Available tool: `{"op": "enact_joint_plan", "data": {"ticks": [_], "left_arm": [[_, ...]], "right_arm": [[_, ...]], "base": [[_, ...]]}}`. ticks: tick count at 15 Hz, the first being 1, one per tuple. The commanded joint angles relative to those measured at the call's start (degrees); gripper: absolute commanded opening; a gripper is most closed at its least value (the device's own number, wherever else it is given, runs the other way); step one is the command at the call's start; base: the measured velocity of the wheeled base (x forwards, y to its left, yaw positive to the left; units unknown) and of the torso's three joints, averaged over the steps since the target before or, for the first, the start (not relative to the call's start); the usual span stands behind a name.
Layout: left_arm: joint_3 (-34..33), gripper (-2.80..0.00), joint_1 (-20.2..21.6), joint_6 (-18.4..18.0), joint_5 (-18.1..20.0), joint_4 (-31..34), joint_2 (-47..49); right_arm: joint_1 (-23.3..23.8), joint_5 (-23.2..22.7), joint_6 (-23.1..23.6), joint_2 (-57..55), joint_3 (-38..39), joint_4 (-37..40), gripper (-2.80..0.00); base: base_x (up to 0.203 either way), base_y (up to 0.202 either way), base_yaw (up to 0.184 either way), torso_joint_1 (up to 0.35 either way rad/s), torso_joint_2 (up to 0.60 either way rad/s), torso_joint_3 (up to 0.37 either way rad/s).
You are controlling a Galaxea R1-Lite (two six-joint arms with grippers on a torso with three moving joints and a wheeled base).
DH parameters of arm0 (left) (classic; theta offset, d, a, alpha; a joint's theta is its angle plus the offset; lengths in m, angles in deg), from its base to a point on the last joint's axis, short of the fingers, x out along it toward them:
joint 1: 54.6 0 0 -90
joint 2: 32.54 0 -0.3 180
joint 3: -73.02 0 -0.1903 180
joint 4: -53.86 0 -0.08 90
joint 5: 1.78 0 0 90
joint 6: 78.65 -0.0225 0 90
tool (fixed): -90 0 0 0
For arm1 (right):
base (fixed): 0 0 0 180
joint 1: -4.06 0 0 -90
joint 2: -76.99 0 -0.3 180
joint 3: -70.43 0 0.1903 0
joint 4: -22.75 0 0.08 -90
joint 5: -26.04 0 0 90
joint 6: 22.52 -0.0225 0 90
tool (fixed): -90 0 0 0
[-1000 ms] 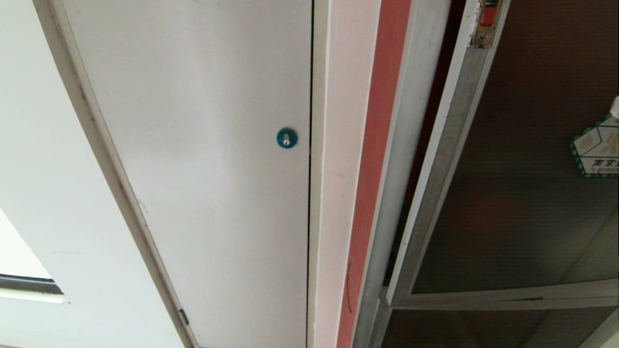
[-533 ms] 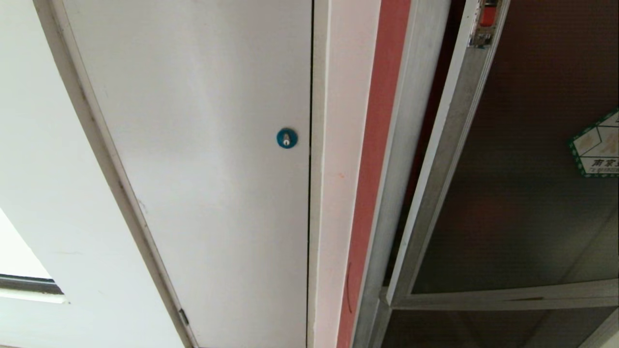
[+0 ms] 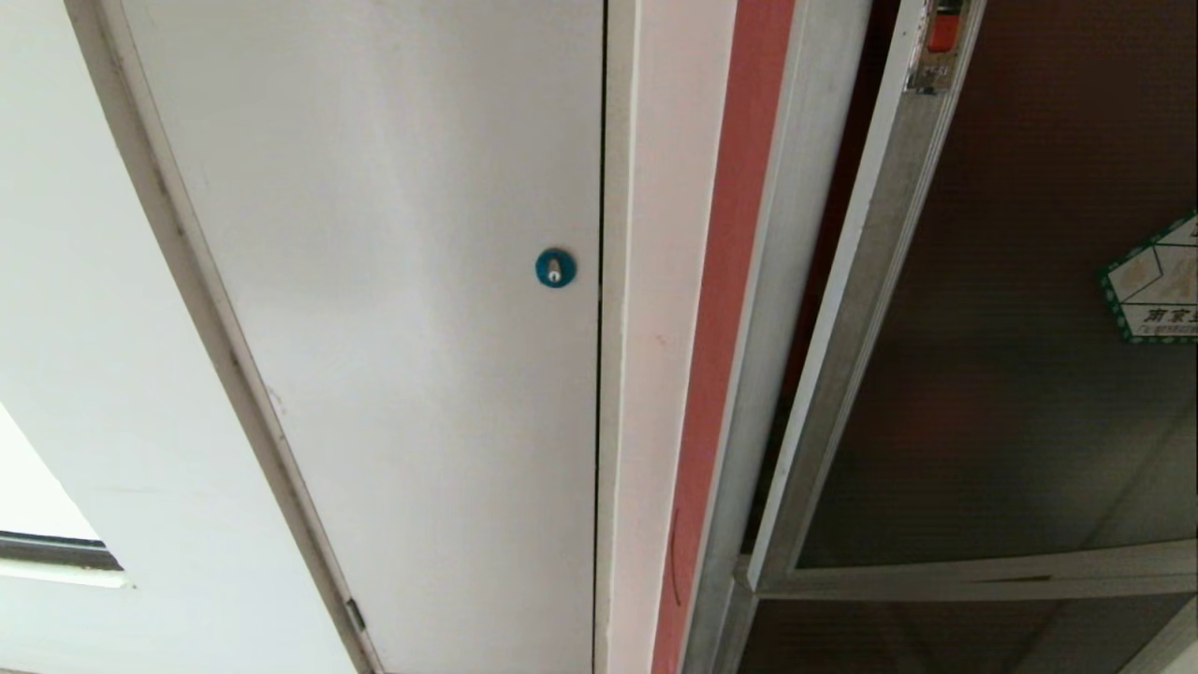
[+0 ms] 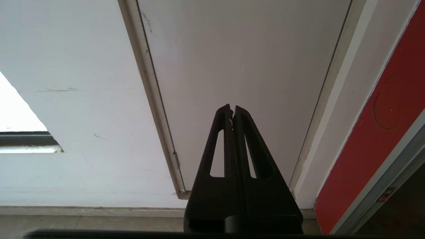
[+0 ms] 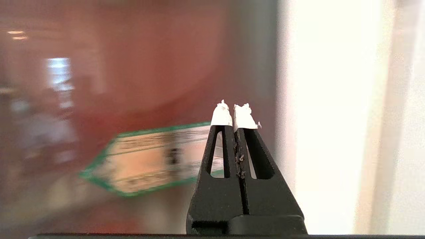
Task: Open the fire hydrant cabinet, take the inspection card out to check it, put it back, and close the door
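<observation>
Left hand (image 4: 232,109) parked, fingers pinched together, empty, facing white panel (image 3: 393,281) with blue lock (image 3: 555,268). Right: door (image 3: 1011,374) ajar from fire hydrant cabinet (image 3: 796,187). Right hand (image 5: 234,111) clamped tight, empty, near hexagonal sticker (image 5: 149,159). Probably closing: push glass flat till red latch (image 3: 945,33) catches.
</observation>
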Motion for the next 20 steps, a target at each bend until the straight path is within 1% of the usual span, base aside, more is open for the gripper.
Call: {"op": "enact_joint_plan", "data": {"ticks": [1,2,4,6,8,9,11,12,13,14,15,16,20], "left_arm": [[0.0,-2.8,0.0,0.0,0.0,0.0,0.0],[0.0,-2.8,0.0,0.0,0.0,0.0,0.0],[0.0,-2.8,0.0,0.0,0.0,0.0,0.0],[0.0,-2.8,0.1,0.0,0.0,0.0,0.0],[0.0,-2.8,0.0,0.0,0.0,0.0,0.0],[0.0,-2.8,0.0,0.0,0.0,0.0,0.0],[0.0,-2.8,0.1,0.0,0.0,0.0,0.0],[0.0,-2.8,0.0,0.0,0.0,0.0,0.0],[0.0,-2.8,0.0,0.0,0.0,0.0,0.0],[0.0,-2.8,0.1,0.0,0.0,0.0,0.0],[0.0,-2.8,0.0,0.0,0.0,0.0,0.0],[0.0,-2.8,0.0,0.0,0.0,0.0,0.0],[0.0,-2.8,0.0,0.0,0.0,0.0,0.0]], "right_arm": [[2.6,-0.2,0.1,4.6,-1.2,2.5,-2.8],[3.3,-0.4,0.1,5.8,-1.3,3.9,-2.8],[6.8,-0.8,0.0,9.4,-0.9,6.9,-2.8],[7.8,-3.7,-0.2,13.3,0.7,9.4,-2.8],[7.8,-8.2,-0.9,16.3,4.6,9.9,-2.8],[7.8,-11.1,-1.0,18.2,7.1,10.0,-2.8],[7.8,-19.3,-1.3,22.3,12.7,10.3,-2.8],[7.8,-22.0,-2.0,24.3,15.5,11.1,-2.8],[7.8,-23.7,-2.8,25.9,17.7,12.4,-2.8],[7.8,-24.5,-5.1,26.3,19.8,13.1,-2.8],[7.8,-25.1,-8.7,26.3,21.0,13.6,-2.8],[7.8,-26.3,-10.8,26.4,22.7,13.9,-2.8],[7.8,-30.2,-15.4,26.4,34.1,12.4,-2.8]], "base": [[0.0,0.0,0.0,0.0,0.0,0.0],[0.0,0.0,0.0,0.0,0.0,0.0],[0.0,0.0,0.0,0.0,0.0,0.0],[0.0,0.0,0.0,0.0,0.0,0.0],[0.0,0.0,0.0,0.0,0.0,0.0],[0.0,0.0,0.0,0.0,0.0,0.0],[0.0,0.0,0.0,0.0,0.0,0.0],[0.0,0.0,0.0,0.0,0.0,0.0],[0.0,0.0,0.0,0.0,0.0,0.0],[0.0,0.0,0.0,0.0,0.0,0.0],[0.0,0.0,0.0,0.0,0.0,0.0],[0.0,0.0,0.0,0.0,0.0,0.0],[0.0,0.0,0.0,0.0,0.0,0.0]]}}
